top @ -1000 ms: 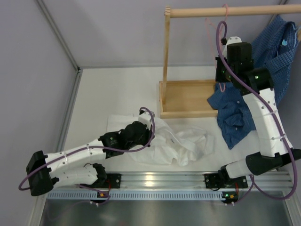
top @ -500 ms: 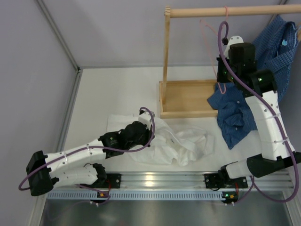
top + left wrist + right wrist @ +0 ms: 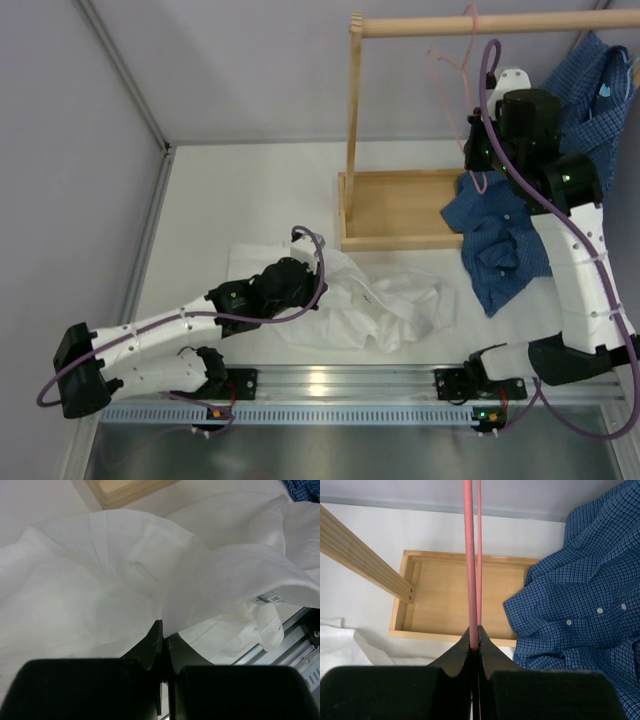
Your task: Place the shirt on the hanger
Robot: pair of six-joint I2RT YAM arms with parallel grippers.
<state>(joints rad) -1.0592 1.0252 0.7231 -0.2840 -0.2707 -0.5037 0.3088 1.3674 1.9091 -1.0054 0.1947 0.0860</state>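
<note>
The white shirt (image 3: pixel 390 300) lies crumpled on the table in front of the wooden frame; it fills the left wrist view (image 3: pixel 110 575), its collar label showing at the right. My left gripper (image 3: pixel 164 636) is shut on a fold of the shirt; in the top view it (image 3: pixel 300 272) sits at the shirt's left part. The pink wire hanger (image 3: pixel 452 62) hangs by its hook from the wooden rail (image 3: pixel 480 24). My right gripper (image 3: pixel 475 632) is shut on the hanger's wire (image 3: pixel 469 555), up by the rail in the top view (image 3: pixel 478 140).
A blue checked shirt (image 3: pixel 505 240) drapes from the rail's right end down to the table, and shows in the right wrist view (image 3: pixel 580 600). The wooden frame's base tray (image 3: pixel 395 210) and upright post (image 3: pixel 354 120) stand behind the white shirt. An aluminium rail (image 3: pixel 350 385) runs along the near edge.
My right arm has risen and shifted slightly right with the hanger, which now tilts with its triangle swung out left. My left gripper has lifted the shirt fold slightly.
</note>
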